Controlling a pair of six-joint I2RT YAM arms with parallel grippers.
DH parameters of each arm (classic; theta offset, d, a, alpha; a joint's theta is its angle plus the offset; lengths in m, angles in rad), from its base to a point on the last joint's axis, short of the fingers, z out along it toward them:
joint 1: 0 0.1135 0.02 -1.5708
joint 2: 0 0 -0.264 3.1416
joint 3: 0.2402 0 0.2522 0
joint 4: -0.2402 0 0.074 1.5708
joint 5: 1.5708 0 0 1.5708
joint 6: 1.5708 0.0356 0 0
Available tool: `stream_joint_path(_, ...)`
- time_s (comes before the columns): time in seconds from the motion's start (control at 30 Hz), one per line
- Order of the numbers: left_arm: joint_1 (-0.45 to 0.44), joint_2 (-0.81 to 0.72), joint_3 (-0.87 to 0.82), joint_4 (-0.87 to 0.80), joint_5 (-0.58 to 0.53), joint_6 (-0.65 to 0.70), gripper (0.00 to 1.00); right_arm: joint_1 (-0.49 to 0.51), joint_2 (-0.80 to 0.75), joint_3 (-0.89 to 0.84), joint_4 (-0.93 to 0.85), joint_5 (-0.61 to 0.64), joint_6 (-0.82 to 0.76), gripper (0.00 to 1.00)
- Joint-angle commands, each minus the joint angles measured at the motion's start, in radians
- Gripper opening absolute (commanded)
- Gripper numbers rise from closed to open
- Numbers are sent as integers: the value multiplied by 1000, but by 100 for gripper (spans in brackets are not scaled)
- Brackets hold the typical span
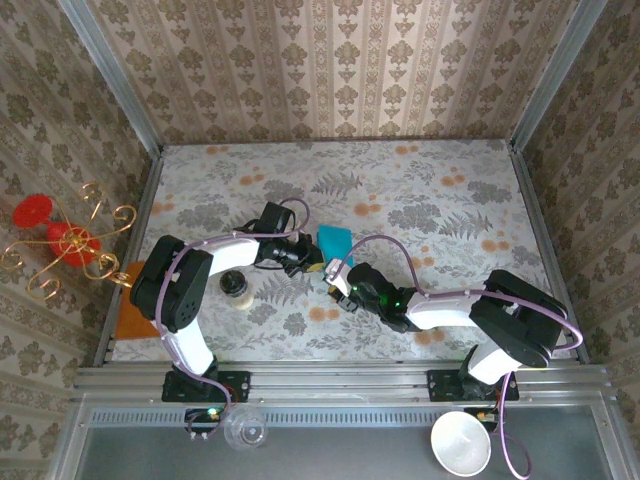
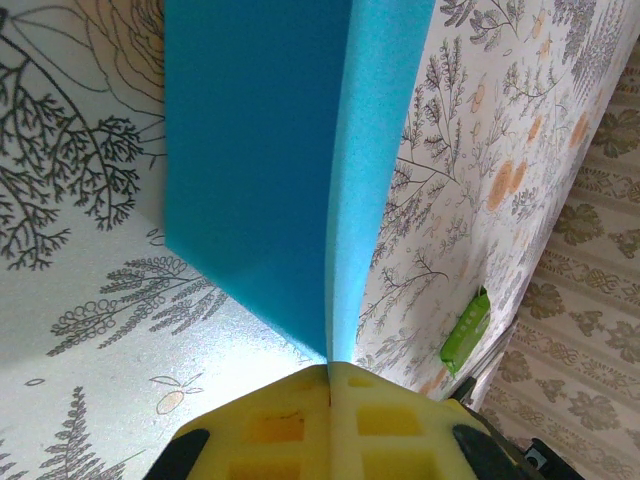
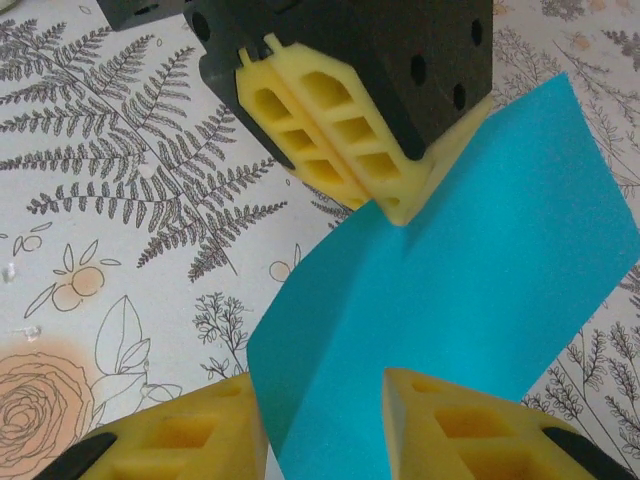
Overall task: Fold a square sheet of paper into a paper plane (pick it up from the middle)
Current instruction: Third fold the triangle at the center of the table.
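Floral tabletop (image 1: 450, 200) behind. Left gripper (image 2: 328, 372) clamped on square sheet of paper (image 2: 260, 150) at its fold; right gripper (image 3: 320, 390) opposite, jaws apart astride paper, perhaps not touching. Light, floppy, tears easily; grip near crease.

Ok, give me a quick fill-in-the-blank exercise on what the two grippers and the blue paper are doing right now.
1. The left gripper is ____ on the square sheet of paper.
2. The right gripper has its fingers ____, with the sheet's edge between them.
3. The small wrapper lying on the table is ____ in colour.
Missing words: shut; apart; green.
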Motion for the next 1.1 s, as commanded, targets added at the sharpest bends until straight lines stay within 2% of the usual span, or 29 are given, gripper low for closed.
stream_joint_path(0.0,3,-25,-5,-9,2,-4,2,5,6,11,45,28,-6,35)
stream_joint_path(0.2,3,-31,-14,-5,5,-7,2,6,37,27,54,17,7,32)
stream_joint_path(0.33,3,-38,-19,-6,4,-9,4,5,44,30,50,-4,12,21)
stream_joint_path(0.4,6,-44,-19,-11,3,-6,10,4,38,28,44,-25,18,13)
stream_joint_path(0.5,33,-67,-26,-48,-23,17,26,-5,22,23,22,-74,43,3)
stream_joint_path(0.57,65,-98,-35,-80,-52,40,35,-23,8,17,-3,-138,75,1)
stream_joint_path(0.63,89,-132,-36,-98,-53,63,40,-41,2,16,-35,-191,107,0)
stream_joint_path(0.67,107,-151,-31,-112,-91,77,41,-47,2,18,-48,-216,125,0)
stream_joint_path(0.83,90,-173,17,-146,-128,130,42,-59,9,15,-72,-306,201,0)
stream_joint_path(1.07,-7,3,141,-200,-155,194,30,-70,31,31,-90,-399,298,0)
